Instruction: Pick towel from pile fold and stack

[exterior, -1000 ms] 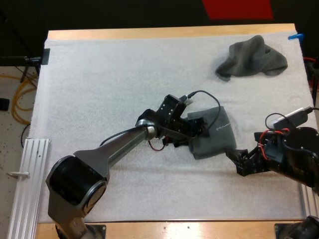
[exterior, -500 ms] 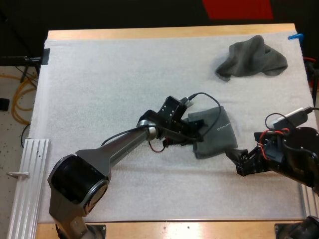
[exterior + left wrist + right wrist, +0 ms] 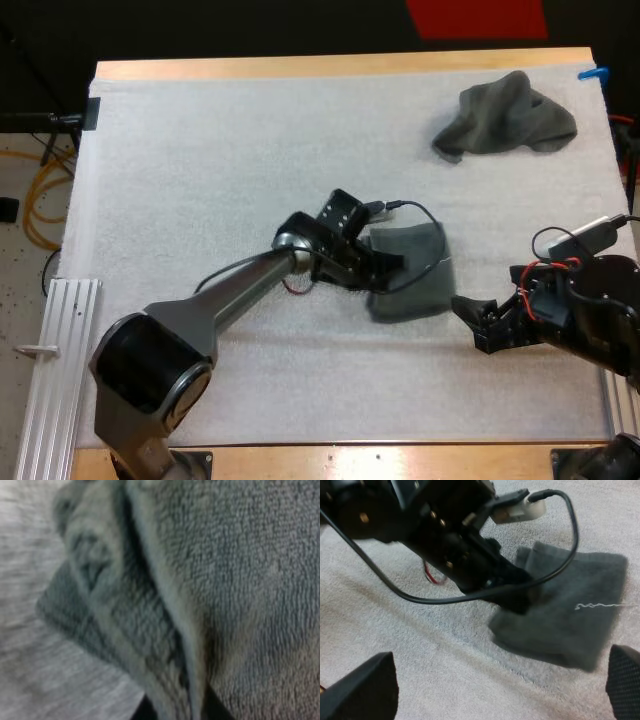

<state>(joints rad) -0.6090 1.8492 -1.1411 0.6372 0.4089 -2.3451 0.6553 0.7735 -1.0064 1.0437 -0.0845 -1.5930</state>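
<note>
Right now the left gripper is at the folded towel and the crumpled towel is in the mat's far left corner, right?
No. The high view shows the crumpled towel at the far right corner of the mat. The left gripper is at the folded towel.

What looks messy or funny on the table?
The folded towel, which the left gripper pinches, lies tilted on the white mat, its layers bunched and uneven at that edge. The crumpled towel sits in a heap at the far right.
</note>
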